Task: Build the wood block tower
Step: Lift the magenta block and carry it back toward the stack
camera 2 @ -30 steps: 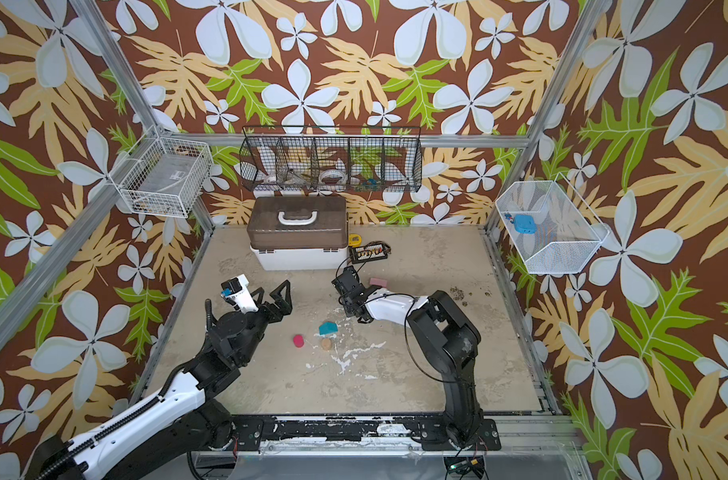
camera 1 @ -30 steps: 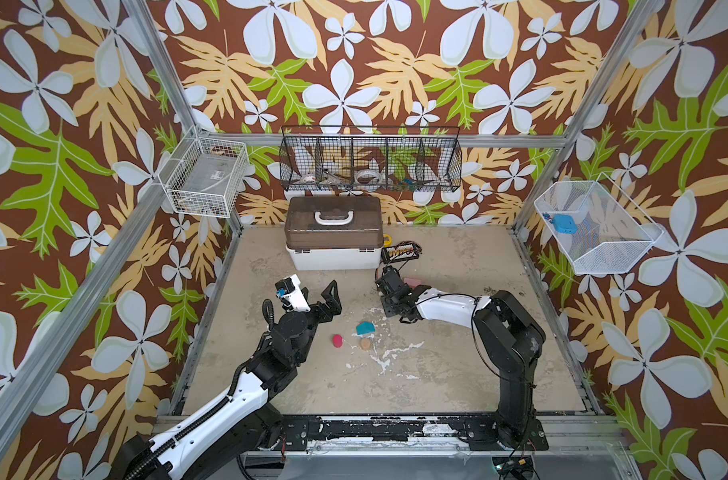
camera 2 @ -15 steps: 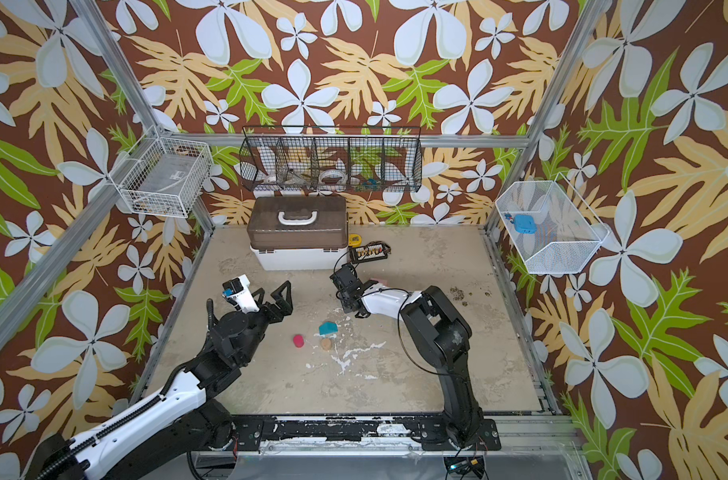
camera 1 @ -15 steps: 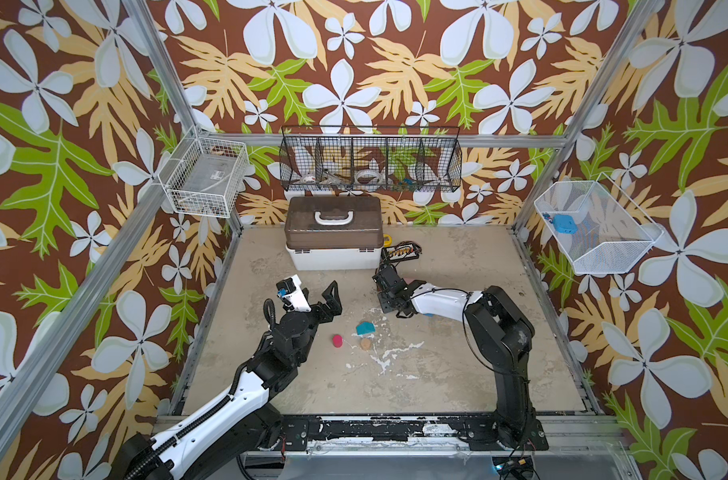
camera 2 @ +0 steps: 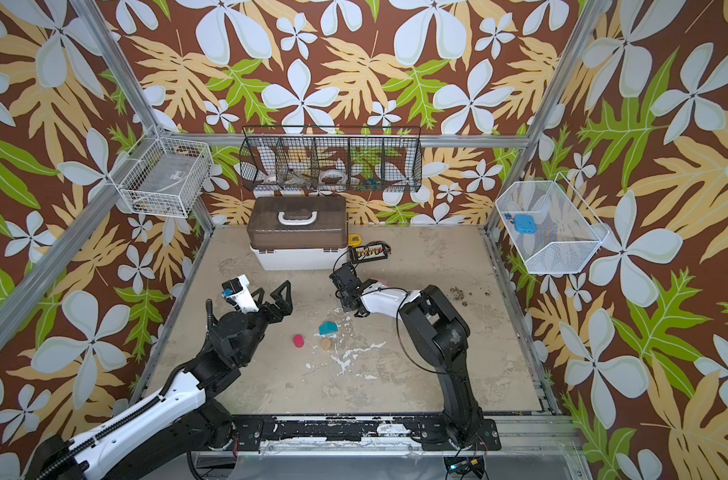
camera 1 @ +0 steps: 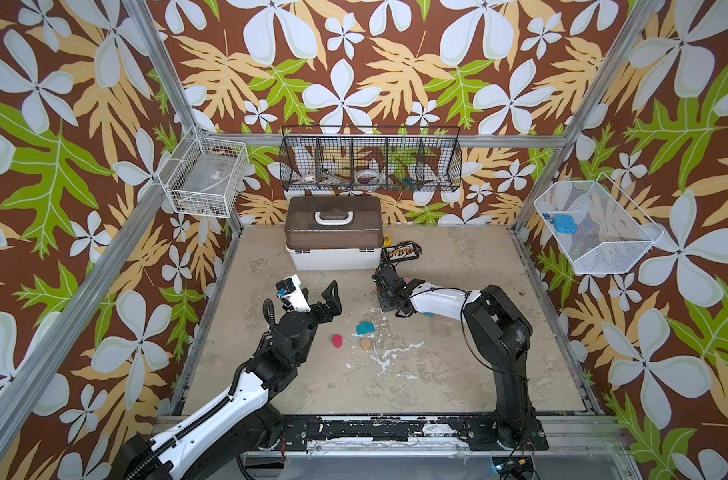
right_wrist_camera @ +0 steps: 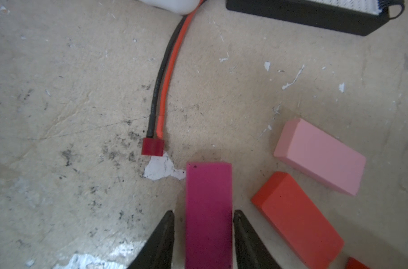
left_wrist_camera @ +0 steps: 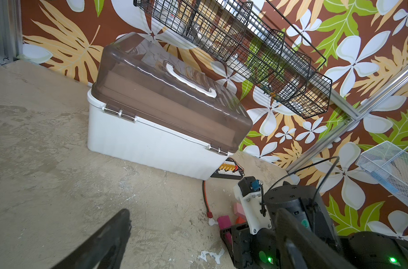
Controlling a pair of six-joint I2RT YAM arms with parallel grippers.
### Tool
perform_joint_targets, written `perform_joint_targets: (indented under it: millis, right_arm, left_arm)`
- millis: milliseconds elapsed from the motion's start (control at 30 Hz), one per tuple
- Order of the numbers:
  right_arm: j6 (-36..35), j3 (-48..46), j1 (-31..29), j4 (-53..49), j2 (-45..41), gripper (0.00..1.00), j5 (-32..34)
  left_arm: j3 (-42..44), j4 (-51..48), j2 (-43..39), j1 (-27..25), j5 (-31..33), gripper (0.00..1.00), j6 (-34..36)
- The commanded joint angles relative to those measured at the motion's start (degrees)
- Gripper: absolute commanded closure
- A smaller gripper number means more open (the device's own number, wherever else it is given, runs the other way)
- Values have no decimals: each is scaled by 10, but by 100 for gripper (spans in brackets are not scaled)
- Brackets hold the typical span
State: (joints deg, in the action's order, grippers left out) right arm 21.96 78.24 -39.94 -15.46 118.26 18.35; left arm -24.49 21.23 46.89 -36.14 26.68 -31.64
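Wood blocks (camera 2: 328,328) lie loose on the floor (right_wrist_camera: 82,116). Bottom centre of the right wrist view, the right gripper (right_wrist_camera: 204,213) straddles the magenta block (right_wrist_camera: 209,186), jaws just apart from it, unclamped. The pink block (right_wrist_camera: 319,156) and red block (right_wrist_camera: 296,219) lie lower right. In a top view, the teal roof piece (camera 1: 365,328), crimson cylinder (camera 1: 336,340) and tan cylinder (camera 1: 365,343) sit mid-frame. The left gripper (left_wrist_camera: 203,213) gapes wide.

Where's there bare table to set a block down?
Widest patch: front of the table, nearer than the teal roof piece, crimson cylinder and tan cylinder. Also the back right corner, right of the board. Crowded around the right gripper: magenta block between its jaws, red block, pink block and wires.
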Motion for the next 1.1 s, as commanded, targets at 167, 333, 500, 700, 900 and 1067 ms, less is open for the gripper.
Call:
perform_joint_targets:
  millis: [167,333,500,700,900,1067]
  right_arm:
    - [10,10,1,-3,11,58,1]
    - [12,10,1,-2,11,63,-2]
    - [21,-20,1,10,-34,70,-2]
    - [43,-87,0,37,-145,77,-6]
    - [65,-168,0,63,-275,82,-2]
    - [94,-240,0,82,-382,79,17]
  left_arm:
    - [-4,7,0,1,-2,2,-1]
    - [-4,8,1,1,-3,2,-2]
    - [-4,5,1,1,-1,2,0]
    - [-2,3,-8,1,-2,2,-2]
    - [0,2,-12,1,2,1,1]
    - [2,6,-10,1,0,1,-2]
